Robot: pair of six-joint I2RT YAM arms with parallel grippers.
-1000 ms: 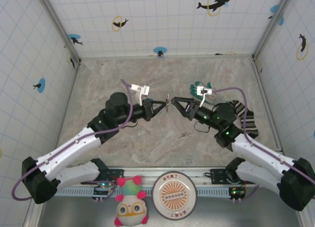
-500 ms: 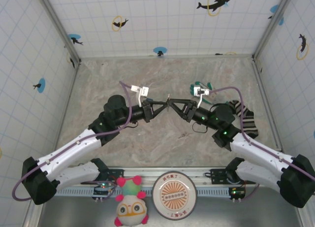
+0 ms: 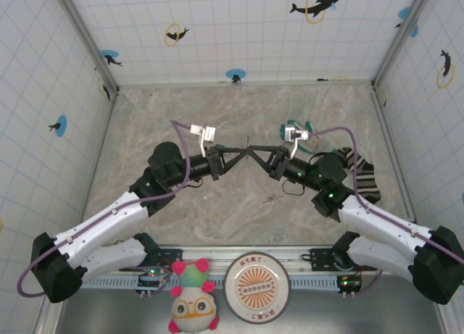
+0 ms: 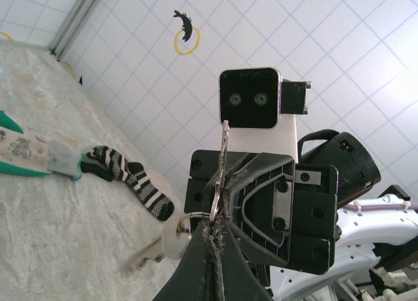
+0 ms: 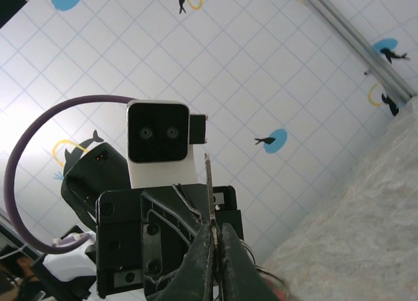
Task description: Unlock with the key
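Right end effector (image 3: 251, 153) closer; marble table (image 3: 217, 109)

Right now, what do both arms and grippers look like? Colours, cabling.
Left arm and right arm match: white lower links, black joints and forearms, a purple cable along each. Left gripper and right gripper are black, tapering to thin fingers, each topped by a white-bracketed camera.

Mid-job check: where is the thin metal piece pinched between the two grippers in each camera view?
Top external: thin metal piece at table centre, where left gripper and right gripper meet.
Left wrist: edge-on, frame centre, above the fingertips.
Right wrist: edge-on, centre, rising between the fingertips.
Shared landmark: marble tabletop.
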